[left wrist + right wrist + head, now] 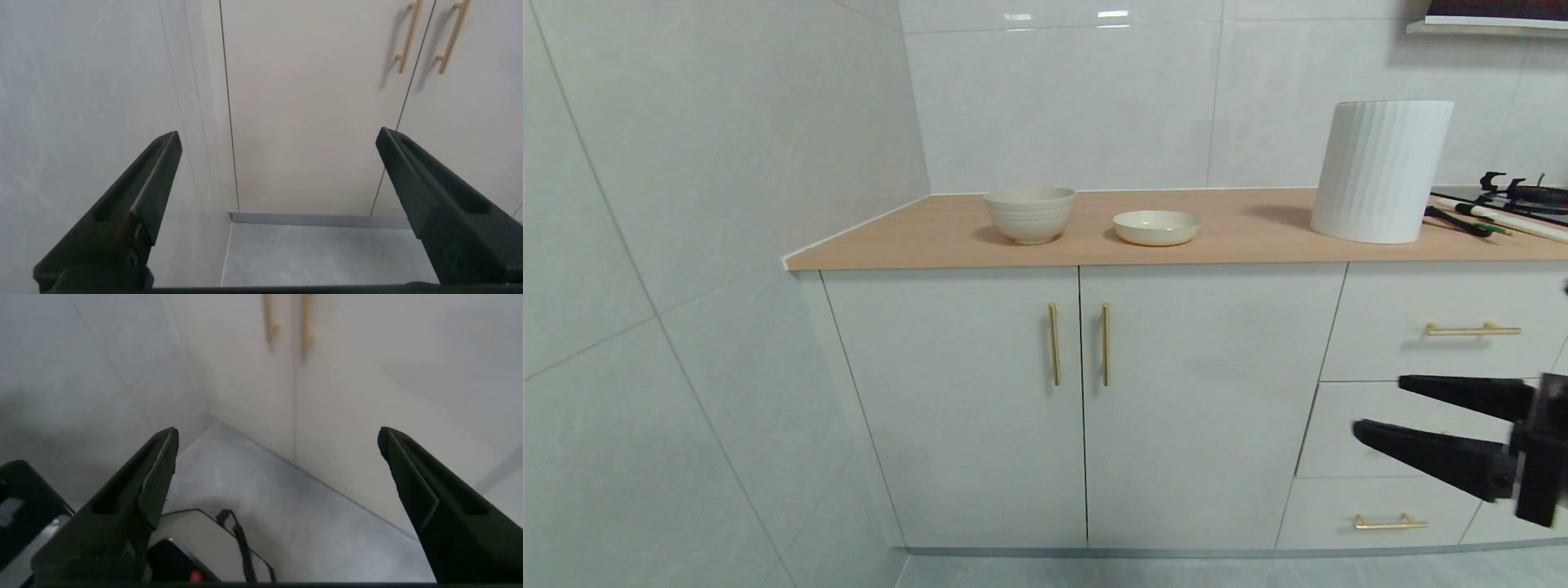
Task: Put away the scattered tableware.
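A ribbed cream bowl [1030, 214] and a shallow cream dish [1156, 227] stand side by side on the wooden countertop [1258, 229]. My right gripper [1376, 405] hangs open at the right, below counter height, in front of the drawers, with nothing between its fingers. In the right wrist view that gripper [278, 457] points at the cabinet doors and the floor. My left gripper [278, 155] is open too and empty, low down and facing the base of the cabinet near the wall corner.
A tall white ribbed canister [1380, 170] stands at the right of the counter, with chopsticks and utensils [1494, 219] beside it. Below are two cabinet doors with gold handles [1079, 344] and drawers [1470, 329]. A tiled wall [686, 245] closes the left side.
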You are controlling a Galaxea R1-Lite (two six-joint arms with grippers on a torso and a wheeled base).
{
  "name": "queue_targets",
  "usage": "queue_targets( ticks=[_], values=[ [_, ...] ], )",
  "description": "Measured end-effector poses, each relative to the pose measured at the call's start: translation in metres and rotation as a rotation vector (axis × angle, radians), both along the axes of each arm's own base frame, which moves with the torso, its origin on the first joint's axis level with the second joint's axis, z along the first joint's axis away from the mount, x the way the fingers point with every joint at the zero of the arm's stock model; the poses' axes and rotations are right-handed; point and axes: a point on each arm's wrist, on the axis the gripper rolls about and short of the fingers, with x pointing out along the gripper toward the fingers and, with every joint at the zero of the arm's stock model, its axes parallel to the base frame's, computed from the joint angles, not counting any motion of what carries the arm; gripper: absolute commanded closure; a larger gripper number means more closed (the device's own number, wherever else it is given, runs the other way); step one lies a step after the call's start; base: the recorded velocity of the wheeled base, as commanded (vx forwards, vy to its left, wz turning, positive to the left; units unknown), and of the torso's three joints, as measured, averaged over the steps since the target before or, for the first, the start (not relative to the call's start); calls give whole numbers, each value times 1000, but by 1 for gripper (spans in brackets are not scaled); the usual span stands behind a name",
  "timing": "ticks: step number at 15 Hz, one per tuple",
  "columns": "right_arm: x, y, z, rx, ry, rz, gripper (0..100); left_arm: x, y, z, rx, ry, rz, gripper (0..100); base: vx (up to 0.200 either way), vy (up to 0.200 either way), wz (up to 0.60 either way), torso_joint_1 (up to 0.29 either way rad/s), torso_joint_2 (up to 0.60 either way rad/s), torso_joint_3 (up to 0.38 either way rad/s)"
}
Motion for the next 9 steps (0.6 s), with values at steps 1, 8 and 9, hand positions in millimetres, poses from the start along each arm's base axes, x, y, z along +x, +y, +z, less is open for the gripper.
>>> queue_targets(
  ticks=[1, 8, 9],
  values=[
    [20, 13, 0, 4, 5, 25, 0, 0, 0, 0, 0, 0, 0, 0, 0, 0, 0, 0, 0, 0],
    [123, 95, -11, 85, 76, 119, 0, 0, 0, 0, 0, 0, 0, 0, 0, 0, 0, 0, 0, 0],
    [131, 102, -19, 79, 95, 124, 0, 0, 0, 0, 0, 0, 0, 0, 0, 0, 0, 0, 0, 0]
  ],
)
